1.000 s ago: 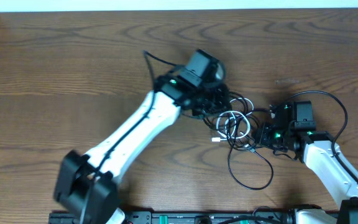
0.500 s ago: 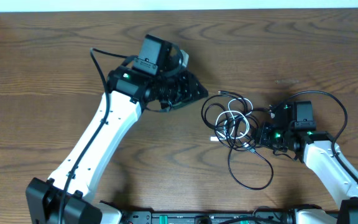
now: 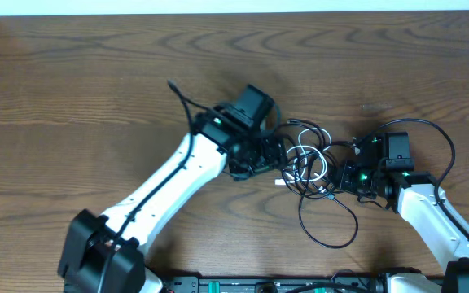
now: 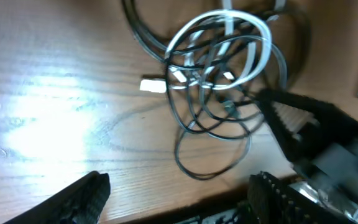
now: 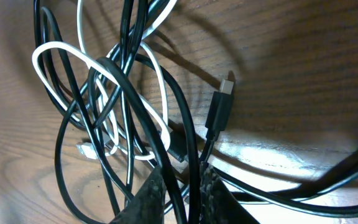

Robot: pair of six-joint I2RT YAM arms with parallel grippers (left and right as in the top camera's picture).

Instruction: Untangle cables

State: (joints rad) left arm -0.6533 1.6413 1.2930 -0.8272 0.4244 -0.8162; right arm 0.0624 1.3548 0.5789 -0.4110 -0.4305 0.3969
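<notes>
Tangled black and white cables (image 3: 309, 165) are lying right of centre on the wooden table (image 3: 80, 89), the right gripper (image 3: 344, 177) clamping black strands at their edge, the left gripper (image 3: 273, 155) hovering just beside them, fingers spread.

- A dark brown wooden table (image 3: 72, 89) is seen filling the overhead view, its grain laid out in long wavy bands.
- A narrow white strip (image 3: 218, 6) is seen beyond the table's far edge.
- A black rail (image 3: 243, 285) with small green parts is made out along the near edge.
- A faint pale scuff (image 3: 373, 106) is spotted on the wood towards the right.
- Bright glare (image 4: 42, 124) is caught on the tabletop in the left wrist view.
</notes>
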